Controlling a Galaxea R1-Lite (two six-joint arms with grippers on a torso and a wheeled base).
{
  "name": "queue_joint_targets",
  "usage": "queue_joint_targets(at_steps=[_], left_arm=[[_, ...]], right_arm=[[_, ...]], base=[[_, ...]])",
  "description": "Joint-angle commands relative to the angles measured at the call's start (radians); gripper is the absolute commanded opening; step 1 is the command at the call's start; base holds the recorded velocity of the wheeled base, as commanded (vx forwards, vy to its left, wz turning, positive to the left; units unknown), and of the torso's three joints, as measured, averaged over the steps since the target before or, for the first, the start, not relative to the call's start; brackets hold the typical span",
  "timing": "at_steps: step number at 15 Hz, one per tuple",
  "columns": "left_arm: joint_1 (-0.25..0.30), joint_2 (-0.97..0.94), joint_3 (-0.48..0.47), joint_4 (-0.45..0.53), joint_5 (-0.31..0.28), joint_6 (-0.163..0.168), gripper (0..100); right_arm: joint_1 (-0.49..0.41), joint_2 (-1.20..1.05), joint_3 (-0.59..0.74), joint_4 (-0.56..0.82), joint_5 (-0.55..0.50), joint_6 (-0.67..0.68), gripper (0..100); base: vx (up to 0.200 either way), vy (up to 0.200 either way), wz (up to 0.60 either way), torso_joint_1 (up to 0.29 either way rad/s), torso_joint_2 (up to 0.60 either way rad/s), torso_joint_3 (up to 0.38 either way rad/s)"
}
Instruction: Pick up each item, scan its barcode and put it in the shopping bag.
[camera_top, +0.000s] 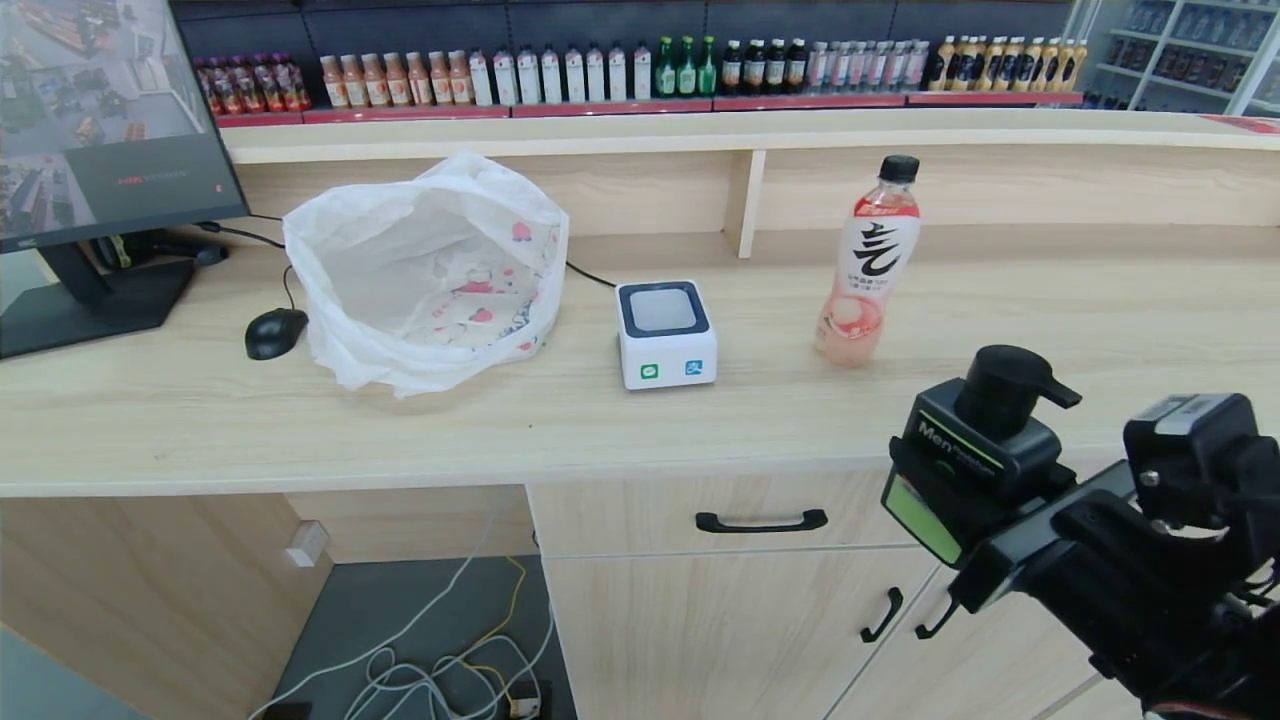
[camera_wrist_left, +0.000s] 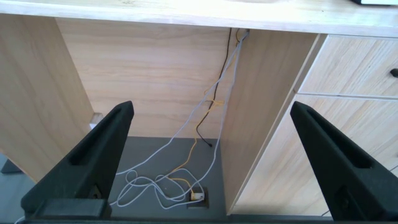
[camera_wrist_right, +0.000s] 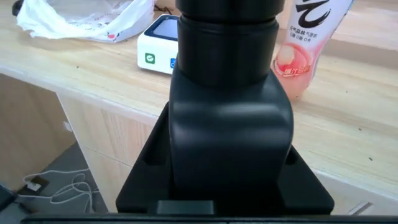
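Two things are left to scan, I think: one black bottle (camera_top: 1000, 390) and one pink bottle (camera_top: 868, 265). My right pincer (camera_top: 975, 485) is pinching the black bottle, low and near, just off the near edge of the counter (camera_top: 600, 420), on the right. My left pincer (camera_wrist_left: 211, 118) is spread wide with nothing in it, in front of the counter on the left, a little higher than its top. The pink bottle stands up on the counter, right of the scanner (camera_top: 665, 333).

To do this step well, I should lift the black bottle up over the counter and go left to the scanner. I should turn it so its barcode looks down at the grey window on top. I cannot see where the barcode is. I must go round the pink bottle and not knock it.

There is one scanner and one bag (camera_top: 430, 270), and the bag sits open, left of the scanner
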Motion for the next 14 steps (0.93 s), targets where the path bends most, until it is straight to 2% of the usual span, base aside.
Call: queue_joint_targets(at_steps=[1, 3, 6, 8, 10, 14], left_arm=[[0.0, 0.0, 0.0, 0.0, 0.0, 0.0, 100], [0.0, 0.0, 0.0, 0.0, 0.0, 0.0, 100], [0.0, 0.0, 0.0, 0.0, 0.0, 0.0, 100], [0.0, 0.0, 0.0, 0.0, 0.0, 0.0, 100], [0.0, 0.0, 0.0, 0.0, 0.0, 0.0, 100], [0.0, 0.0, 0.0, 0.0, 0.0, 0.0, 100]], right_arm=[[0.002, -0.075, 0.033, 0.001, -0.001, -0.025, 0], [0.002, -0.09, 0.031, 0.001, -0.001, -0.083, 0], [0.042, -0.081, -0.055, 0.004, 0.008, -0.198, 0], [0.103, -0.072, -0.093, 0.006, 0.002, -0.249, 0], [0.2, -0.049, -0.164, 0.009, -0.001, -0.359, 0], [0.373, -0.018, -0.157, 0.007, 0.005, -0.434, 0]], base=[[0.0, 0.0, 0.0, 0.0, 0.0, 0.0], [0.0, 0.0, 0.0, 0.0, 0.0, 0.0], [0.0, 0.0, 0.0, 0.0, 0.0, 0.0], [0.0, 0.0, 0.0, 0.0, 0.0, 0.0], [0.0, 0.0, 0.0, 0.0, 0.0, 0.0], [0.0, 0.0, 0.0, 0.0, 0.0, 0.0]])
